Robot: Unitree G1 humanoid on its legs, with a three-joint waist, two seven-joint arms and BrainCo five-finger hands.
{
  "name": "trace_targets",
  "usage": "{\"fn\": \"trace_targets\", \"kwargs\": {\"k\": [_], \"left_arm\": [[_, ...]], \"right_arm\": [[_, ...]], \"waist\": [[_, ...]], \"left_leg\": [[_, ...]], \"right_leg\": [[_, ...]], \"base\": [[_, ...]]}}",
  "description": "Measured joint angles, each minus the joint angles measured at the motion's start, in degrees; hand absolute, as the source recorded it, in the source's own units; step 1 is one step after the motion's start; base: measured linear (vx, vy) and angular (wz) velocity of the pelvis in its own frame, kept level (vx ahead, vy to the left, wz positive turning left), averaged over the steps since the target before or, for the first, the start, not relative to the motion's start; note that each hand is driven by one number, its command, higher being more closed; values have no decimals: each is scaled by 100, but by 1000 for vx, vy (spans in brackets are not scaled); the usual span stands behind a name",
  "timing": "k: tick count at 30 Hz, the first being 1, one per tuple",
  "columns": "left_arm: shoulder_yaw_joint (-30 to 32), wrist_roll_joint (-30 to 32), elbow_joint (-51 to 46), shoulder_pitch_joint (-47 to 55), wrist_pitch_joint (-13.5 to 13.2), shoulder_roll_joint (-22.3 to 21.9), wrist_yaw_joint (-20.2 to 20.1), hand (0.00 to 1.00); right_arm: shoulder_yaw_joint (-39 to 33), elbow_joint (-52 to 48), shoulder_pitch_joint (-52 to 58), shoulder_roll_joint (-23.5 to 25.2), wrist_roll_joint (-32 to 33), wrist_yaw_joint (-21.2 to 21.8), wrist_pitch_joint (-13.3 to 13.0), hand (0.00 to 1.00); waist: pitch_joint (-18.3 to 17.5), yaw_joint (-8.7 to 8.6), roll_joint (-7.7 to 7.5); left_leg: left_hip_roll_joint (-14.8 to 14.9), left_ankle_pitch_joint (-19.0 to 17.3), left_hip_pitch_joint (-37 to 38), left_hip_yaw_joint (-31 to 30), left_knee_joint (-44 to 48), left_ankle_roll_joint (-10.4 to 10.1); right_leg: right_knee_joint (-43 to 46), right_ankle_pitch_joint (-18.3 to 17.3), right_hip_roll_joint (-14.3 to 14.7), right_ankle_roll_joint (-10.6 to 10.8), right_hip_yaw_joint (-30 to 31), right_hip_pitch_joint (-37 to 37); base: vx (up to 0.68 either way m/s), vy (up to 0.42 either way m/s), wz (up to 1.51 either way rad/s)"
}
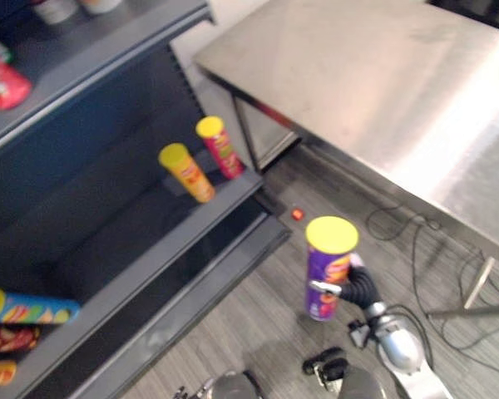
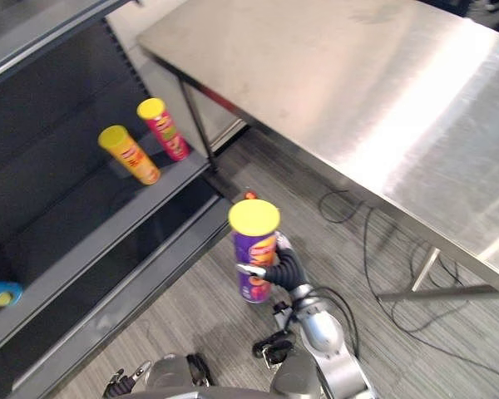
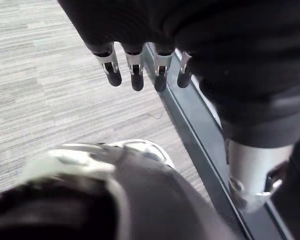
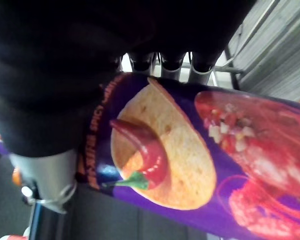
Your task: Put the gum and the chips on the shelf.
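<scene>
The right robot hand (image 1: 326,288) was clamped round the purple chips can (image 1: 327,266), holding it upright over the floor (image 1: 258,332), to the right of the shelf (image 1: 150,270). By my judgement the chips were lifted but not yet placed. I could not tell where the gum stood. The left robot hand (image 3: 136,67) hung with its fingers straight, holding nothing. A yellow can (image 1: 187,173) and a red can (image 1: 219,147) occupied the middle board's right end. A steel worktop (image 1: 382,83) stood far right.

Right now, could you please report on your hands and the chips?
Right hand shut on the purple chips can, upright over the floor. Left hand open, idle. Yellow can and red can on the shelf; path looks clear.
</scene>
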Motion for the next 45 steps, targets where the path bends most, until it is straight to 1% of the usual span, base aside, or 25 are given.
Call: {"fn": "trace_targets", "kwargs": {"k": [3,4,6,8,9,11,12,13,14,15,16,19,20,21,22,23,25,27,29,32,36,40,41,42,45], "left_arm": [[-19,164,28,-46,7,-2,-57,0],[-82,219,38,-49,11,-22,-66,0],[-111,318,63,-54,7,-62,-74,0],[-106,328,170,-53,15,-48,-76,0],[-107,332,203,-34,20,-26,-75,0],[-173,348,205,22,27,28,-77,0],[-286,343,153,14,29,117,-84,0],[-325,342,133,14,31,127,-83,0],[-415,342,82,-2,31,174,-83,0],[-498,339,24,-30,35,239,-85,0],[-529,326,-1,-35,15,302,-93,0],[-562,287,78,-87,21,322,-85,0],[-559,291,137,-144,16,321,-72,0],[-550,291,133,-152,15,332,-64,0],[-542,314,133,-154,17,419,-55,0],[-513,351,133,-195,21,424,-60,0],[-498,398,117,-297,16,446,-70,0],[-508,386,62,-375,16,462,-82,0],[-593,362,-115,-349,7,464,-104,0],[-680,342,-268,-344,-11,493,-258,0],[-742,317,-349,-361,-76,515,-432,0],[-890,275,-562,-467,-77,511,-522,0],[-898,274,-586,-520,-76,503,-532,0],[-939,256,-741,-577,-88,459,-551,0],[-1004,-6,-967,-593,-131,397,-557,0]], "right_arm": [[-58,-2,30,29,0,32,-4,100],[-57,-1,26,35,-1,38,-6,100],[-52,3,-16,135,8,34,-11,100],[-22,172,-129,349,14,114,4,100],[-30,209,-137,387,16,130,6,100],[-38,225,-41,474,156,142,4,100],[-94,242,115,480,295,155,23,100],[-124,247,153,482,310,157,27,100],[-195,277,277,525,396,164,33,100],[-283,284,527,677,449,193,57,100],[-316,266,799,774,519,201,83,100],[-468,150,1094,944,714,282,134,100],[-525,-66,1257,1002,786,307,157,100],[-534,-161,1327,1037,857,319,159,100],[-503,-253,1408,1082,897,362,158,100],[-465,-277,1453,1020,906,419,160,100],[-328,-355,1349,824,939,452,180,100],[-312,-423,1182,582,942,537,207,100],[-260,-640,887,162,938,662,214,100],[-240,-889,221,-419,935,869,211,100],[1,-848,-1070,-1062,933,908,205,100],[303,160,-3028,-1214,927,851,198,100],[306,412,-3320,-1212,921,819,205,100],[319,1029,-4003,-1208,891,643,250,100],[292,1967,-5025,-1130,853,323,313,100]], "waist": [[-15,51,42],[-50,60,102],[-78,72,106],[-49,104,60],[-45,98,55],[2,71,-11],[52,36,-38],[58,24,-50],[59,-52,-38],[95,-124,-71],[94,-177,-124],[73,-298,-170],[74,-359,-160],[83,-399,-182],[110,-417,-284],[82,-418,-291],[48,-395,-252],[44,-395,-231],[48,-273,-234],[65,-118,-233],[179,-85,-175],[478,4,0],[552,72,36],[666,222,165],[850,345,316]], "left_leg": [[-297,26,-329,148,-484,30],[-403,40,-399,233,-642,55],[-623,-51,-420,76,-710,95],[-672,-491,-446,52,-152,224],[-632,-631,-433,35,57,230],[-544,-1075,-346,-114,508,167],[-497,-1407,-308,-280,818,172],[-492,-1444,-307,-318,842,158],[-481,-1484,-299,-476,879,152],[-481,-1486,-360,-738,885,150],[-501,-1481,-389,-909,888,141],[-652,-1461,-569,-1254,934,94],[-689,-1490,-732,-1477,1098,32],[-695,-1504,-800,-1587,1206,-26],[-712,-1550,-886,-1805,1386,-127],[-640,-1506,-1035,-2013,1477,-199],[-584,-1247,-1255,-2323,1296,-334],[-616,-800,-1316,-2557,715,-430],[-620,-287,-1231,-2631,-61,-542],[-596,53,-1145,-2679,-586,-599],[-673,324,-1225,-2744,-974,-565],[-819,758,-1549,-2905,-1447,-454],[-829,807,-1562,-2913,-1503,-445],[-845,892,-1711,-3010,-1528,-419],[-852,1037,-1927,-3090,-1558,-392]], "right_leg": [[60,110,-160,48,-290,152],[238,164,-302,198,-424,226],[519,251,-603,274,-442,188],[1187,254,-1117,287,-287,299],[1343,260,-1224,287,-206,347],[1926,337,-1535,239,298,402],[2587,656,-1757,-245,1678,-23],[2657,747,-1740,-304,1989,-133],[2763,804,-1543,-207,3000,-530],[2654,654,-1075,91,4117,-795],[2345,453,-684,221,4846,-912],[1176,399,-224,415,6465,-1212],[830,503,-27,778,7164,-1266],[828,564,2,933,7344,-1299],[991,563,10,1324,7453,-1340],[1097,237,38,1528,7343,-1262],[1053,17,85,1477,6967,-1257],[900,22,157,1460,6655,-1261],[635,111,297,1322,6446,-1257],[338,244,440,1213,6338,-1225],[-39,420,465,1226,6240,-1209],[-252,631,456,1226,6123,-1521],[-252,655,453,1222,6116,-1552],[-254,695,452,1216,6059,-1653],[-200,708,449,1203,5961,-1812]], "base": [[-90,291,81],[-78,368,62],[-46,334,53],[12,260,19],[37,166,4],[-14,176,7],[-73,194,16],[-80,141,32],[-26,45,62],[-13,13,92],[4,-14,94],[35,-31,70],[72,-80,86],[95,-166,97],[111,-263,84],[101,-299,78],[91,-317,75],[111,-330,75],[51,-227,37],[17,-87,8],[-36,28,12],[-77,56,25],[-110,49,28],[-84,38,19],[-63,16,23]]}}
